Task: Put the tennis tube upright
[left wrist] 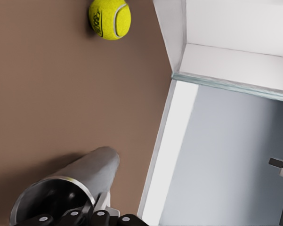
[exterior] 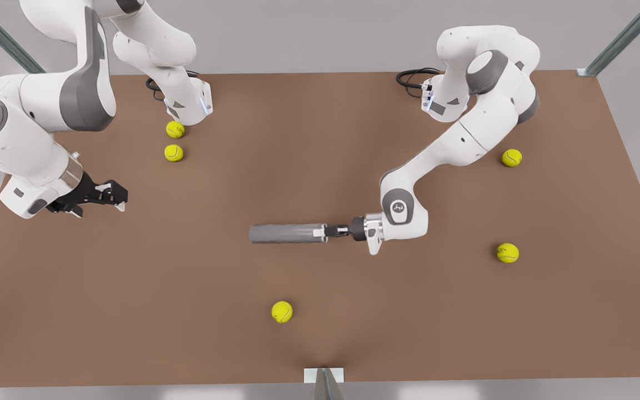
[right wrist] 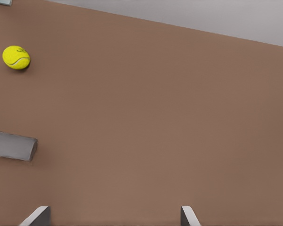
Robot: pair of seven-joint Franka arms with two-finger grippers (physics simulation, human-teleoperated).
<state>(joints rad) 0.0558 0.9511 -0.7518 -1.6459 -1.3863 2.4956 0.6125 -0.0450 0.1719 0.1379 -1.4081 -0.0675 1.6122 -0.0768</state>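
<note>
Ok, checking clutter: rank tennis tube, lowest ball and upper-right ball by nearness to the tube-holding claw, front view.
1. Tennis tube, its rim end in the left claw.
2. Lowest ball, near the table's front edge.
3. Upper-right ball, toward the front view's right.
Right claw waits open, front view's left.

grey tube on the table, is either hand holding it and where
The left hand grips the grey hollow cylinder tube by the rim of its open end, one finger inside. The tube lies flat. The right hand waits open, holding nothing.

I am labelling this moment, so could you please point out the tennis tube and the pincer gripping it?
tennis tube (exterior: 284, 233): front view, middle of its grey side wall.
left pincer (exterior: 326, 231): front view, between its fingertips at the tube's open end.
</note>
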